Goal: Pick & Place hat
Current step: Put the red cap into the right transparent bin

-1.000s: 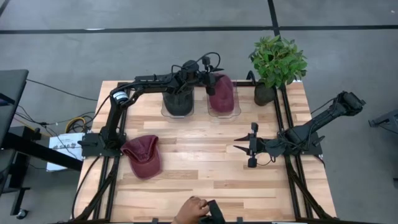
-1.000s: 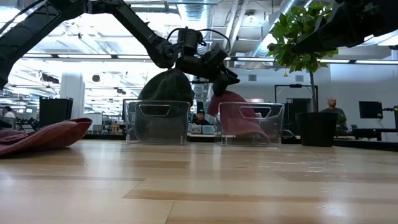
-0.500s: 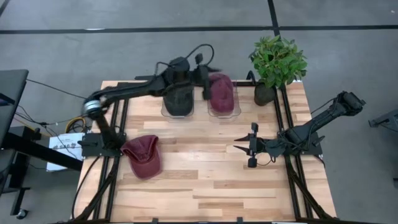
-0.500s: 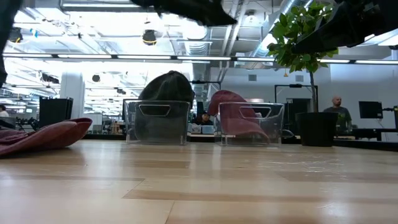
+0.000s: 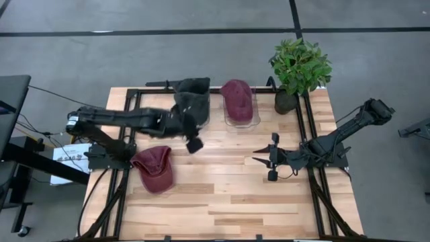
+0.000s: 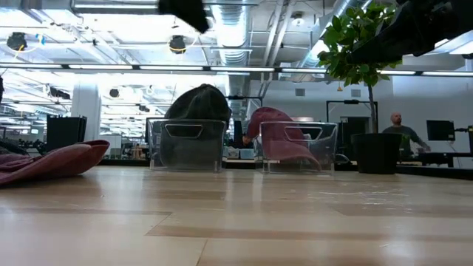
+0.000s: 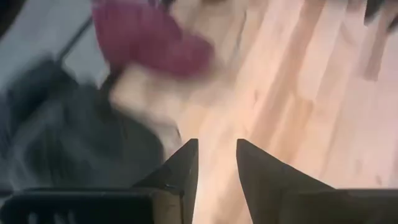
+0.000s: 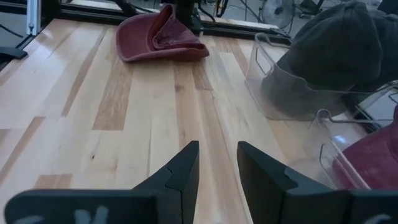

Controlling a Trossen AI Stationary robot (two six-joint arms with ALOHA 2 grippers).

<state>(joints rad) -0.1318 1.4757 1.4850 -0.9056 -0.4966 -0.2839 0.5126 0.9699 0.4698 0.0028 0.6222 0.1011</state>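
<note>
Three hats show. A dark grey hat sits in the left clear bin. A maroon hat sits in the right clear bin, its crown above the rim. A second maroon hat lies flat on the table near the left edge. My left gripper hangs in the air over the table, just in front of the left bin, open and empty; its wrist view is blurred. My right gripper waits at the right side, open, well above the table.
A potted plant stands at the far right corner, beside the right bin. Bare wood stretches across the middle and near part of the table, between the two grippers. In the low view a person stands far off in the room.
My left gripper has let go of the maroon hat at the right bin, risen, and swung back toward the table's near left; it now hangs in front of the left bin. The maroon hat stays in its bin. A hand at the table's near edge has gone.
</note>
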